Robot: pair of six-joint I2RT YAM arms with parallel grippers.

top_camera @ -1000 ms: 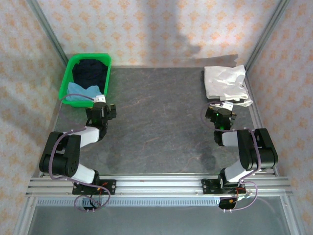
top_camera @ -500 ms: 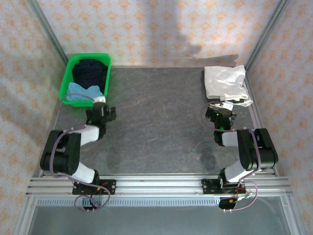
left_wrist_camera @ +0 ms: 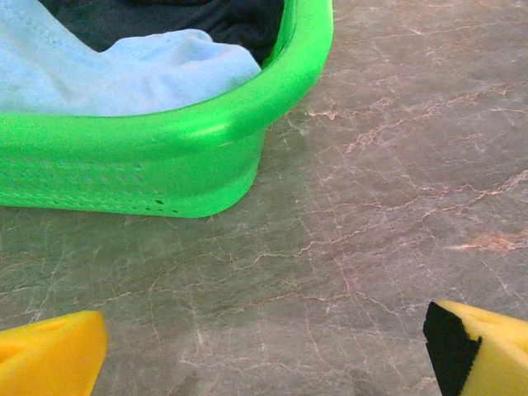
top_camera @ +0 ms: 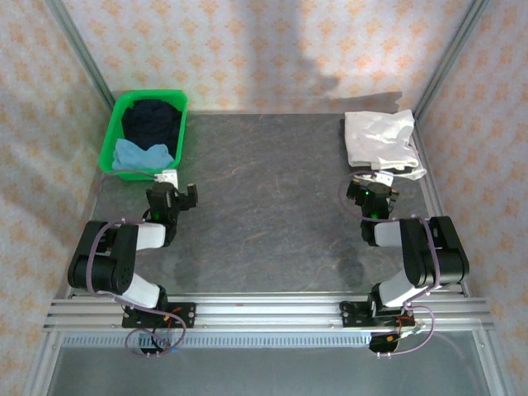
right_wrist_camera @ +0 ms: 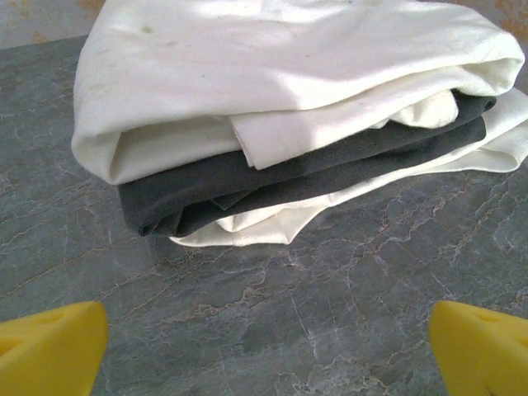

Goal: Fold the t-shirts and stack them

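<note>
A folded stack lies at the back right: an off-white t-shirt (top_camera: 377,132) (right_wrist_camera: 272,58) on top, a dark grey t-shirt (right_wrist_camera: 272,181) under it and more off-white cloth beneath. A light blue t-shirt (top_camera: 142,154) (left_wrist_camera: 115,70) and a dark navy t-shirt (top_camera: 151,118) (left_wrist_camera: 231,16) lie crumpled in the green basket (top_camera: 110,140) (left_wrist_camera: 165,161). My left gripper (top_camera: 167,198) (left_wrist_camera: 264,355) is open just in front of the basket's near corner, holding nothing. My right gripper (top_camera: 374,194) (right_wrist_camera: 268,351) is open just in front of the stack, with bare table between its yellow fingertips (right_wrist_camera: 49,342).
The dark marbled table (top_camera: 264,190) stretches between basket and stack. Metal frame posts and patterned walls close in the back and sides. An aluminium rail (top_camera: 264,309) with the arm bases runs along the near edge.
The left gripper has drawn back from the basket toward the near edge by a small amount. The right arm and the stack are as they were.
</note>
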